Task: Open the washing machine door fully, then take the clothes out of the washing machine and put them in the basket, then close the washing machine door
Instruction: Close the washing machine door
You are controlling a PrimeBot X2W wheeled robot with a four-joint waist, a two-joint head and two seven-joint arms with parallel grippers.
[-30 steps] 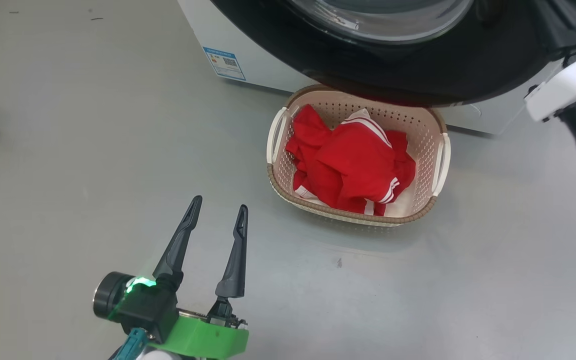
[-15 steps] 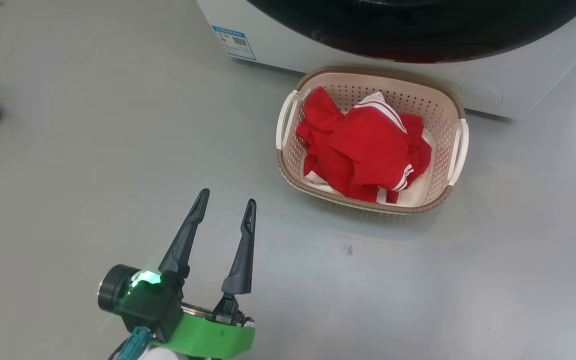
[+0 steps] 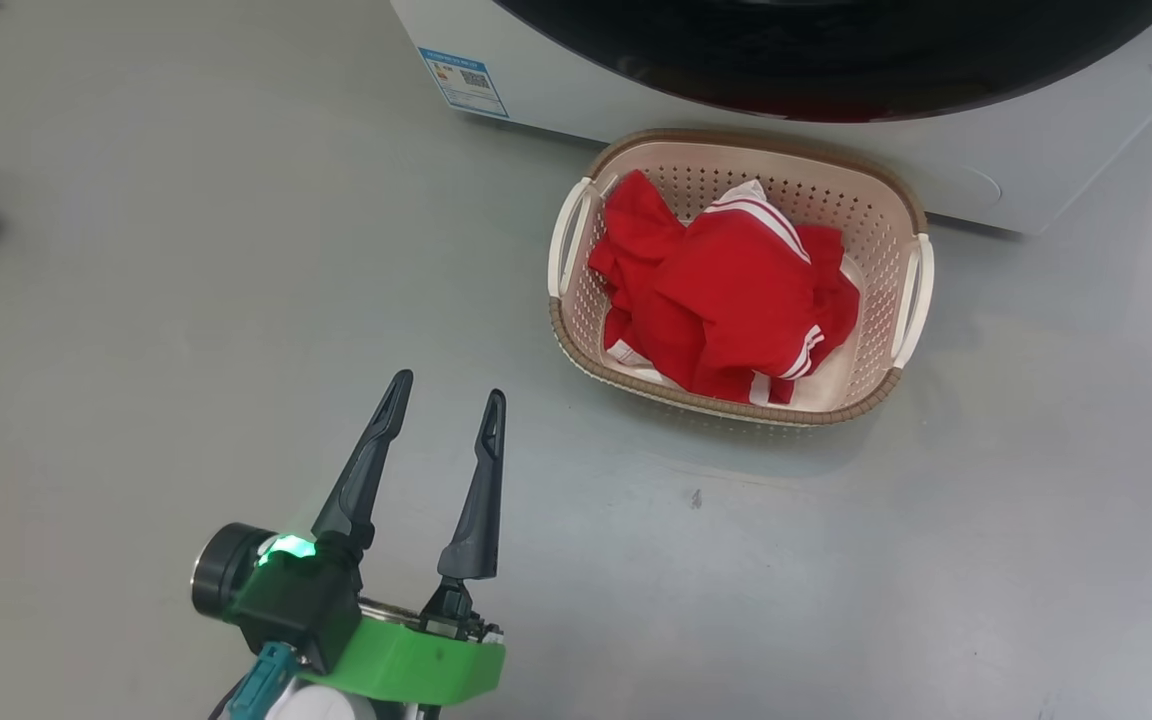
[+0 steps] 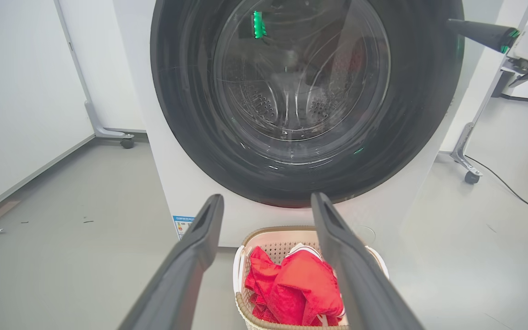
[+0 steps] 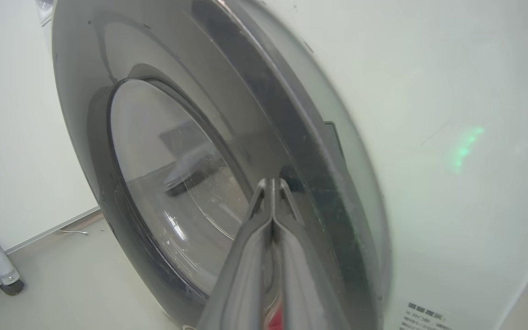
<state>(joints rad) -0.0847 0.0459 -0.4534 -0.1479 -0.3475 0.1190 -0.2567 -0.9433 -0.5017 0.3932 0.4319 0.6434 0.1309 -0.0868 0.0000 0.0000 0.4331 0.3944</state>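
Left pincer: open, its fingers spread with nothing between them; held over the floor, well apart from the basket and pointing toward the machine.
Right pincer: closed, the two fingers pressed together at the tips and gripping nothing; the tips are right at the black rim of the door, but I cannot tell whether they touch it.
Door: lies flat against the machine's front; the steel drum shows through its glass.
Clothes: red with white stripes, heaped inside the basket.
Basket: on the floor just in front of the machine, below the door.
Sticker: blue, low on the machine's front, left of the basket in the head view.
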